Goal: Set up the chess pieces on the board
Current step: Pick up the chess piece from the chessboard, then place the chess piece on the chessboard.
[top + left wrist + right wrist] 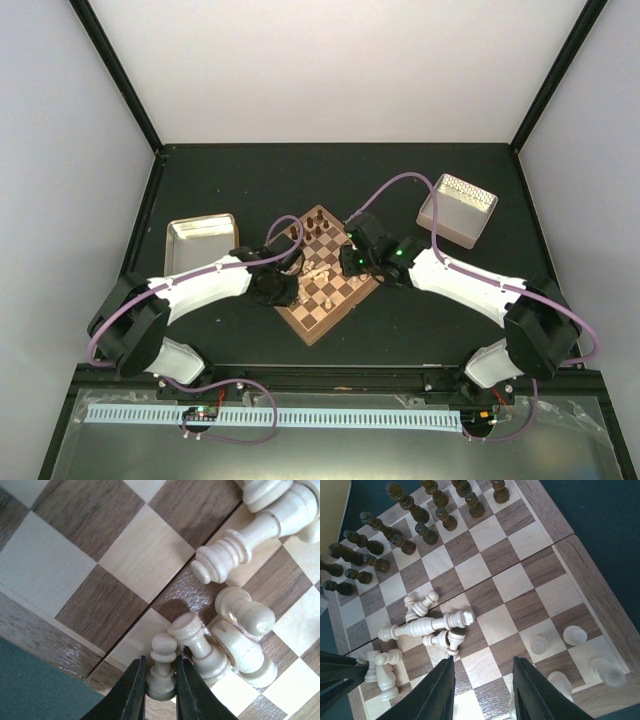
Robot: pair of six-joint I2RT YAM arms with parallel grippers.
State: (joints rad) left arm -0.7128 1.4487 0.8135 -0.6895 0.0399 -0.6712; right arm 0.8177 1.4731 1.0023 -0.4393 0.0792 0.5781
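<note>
Your left gripper pinched a pale pawn by the board rim, just beside toppled pale pieces. Your right gripper hung over the board, fingers apart, holding nothing. Farther off, dark pieces stood in rows.

Left arm and right arm: white shells, black joints, lilac cables. Left tool, right tool: black tapered fingers.
</note>
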